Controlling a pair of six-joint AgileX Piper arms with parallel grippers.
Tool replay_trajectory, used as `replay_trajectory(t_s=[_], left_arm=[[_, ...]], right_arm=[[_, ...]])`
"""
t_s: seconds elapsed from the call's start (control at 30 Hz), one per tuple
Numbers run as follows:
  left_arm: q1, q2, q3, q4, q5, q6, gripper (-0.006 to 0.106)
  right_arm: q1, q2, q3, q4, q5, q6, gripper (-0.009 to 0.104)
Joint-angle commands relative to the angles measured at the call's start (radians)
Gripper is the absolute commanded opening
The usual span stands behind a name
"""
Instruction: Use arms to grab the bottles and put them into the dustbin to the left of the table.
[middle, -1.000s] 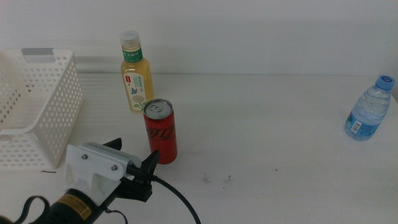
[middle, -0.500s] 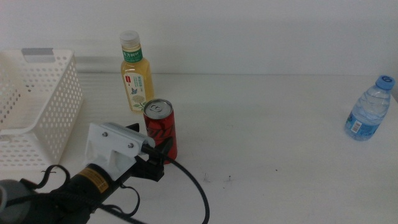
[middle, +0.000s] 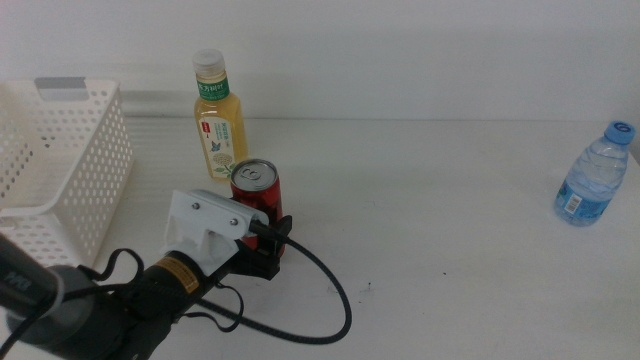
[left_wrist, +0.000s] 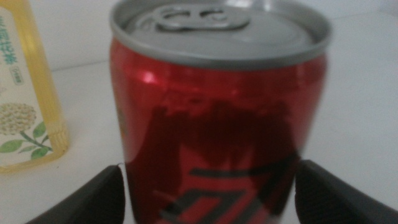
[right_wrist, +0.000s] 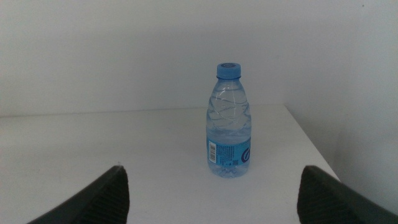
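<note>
Since a second ago the left gripper advances from about 7 o'clock of the slim red metal can right up to it; its black pointed fingers now stand open on either side of the can's lower body.

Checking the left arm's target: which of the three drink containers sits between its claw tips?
The red can, flanked by the left claw; the yellow tea bottle and water bottle stand apart.

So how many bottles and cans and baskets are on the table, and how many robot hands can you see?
Bottles: 2, the yellow tea bottle and the water bottle
Cans: 1, the red can
Baskets: 1, the white basket
Robot hands: 2, the left gripper and the right gripper
Total: 6
</note>
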Motion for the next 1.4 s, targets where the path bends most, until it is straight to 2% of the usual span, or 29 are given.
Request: replay_trajectory(t_s=[0.0, 0.77, 0.87, 1.07, 1.17, 1.23, 1.37], left_arm=[[0.003, 0.023, -0.026, -0.001, -0.002, -0.010, 0.094], [0.003, 0.161, -0.160, -0.014, -0.025, -0.031, 0.092], [0.003, 0.161, -0.160, -0.004, -0.027, -0.031, 0.084], [0.003, 0.157, -0.160, 0.011, -0.032, -0.002, 0.052], [0.003, 0.135, -0.160, 0.020, -0.032, 0.019, 0.041], [0.003, 0.114, -0.160, 0.027, -0.019, 0.024, 0.036], [0.003, 0.046, -0.151, 0.056, 0.049, 0.022, 0.036]], right_arm=[[0.001, -0.004, 0.003, -0.005, -0.008, -0.007, 0.093], [0.001, -0.004, 0.003, -0.005, -0.008, -0.007, 0.093], [0.001, -0.004, 0.003, -0.005, -0.008, -0.007, 0.093], [0.001, -0.004, 0.003, -0.005, -0.008, -0.007, 0.093], [0.001, -0.004, 0.003, -0.005, -0.008, -0.007, 0.093], [0.001, -0.004, 0.003, -0.005, -0.008, -0.007, 0.093], [0.001, -0.004, 0.003, -0.005, -0.008, -0.007, 0.093]])
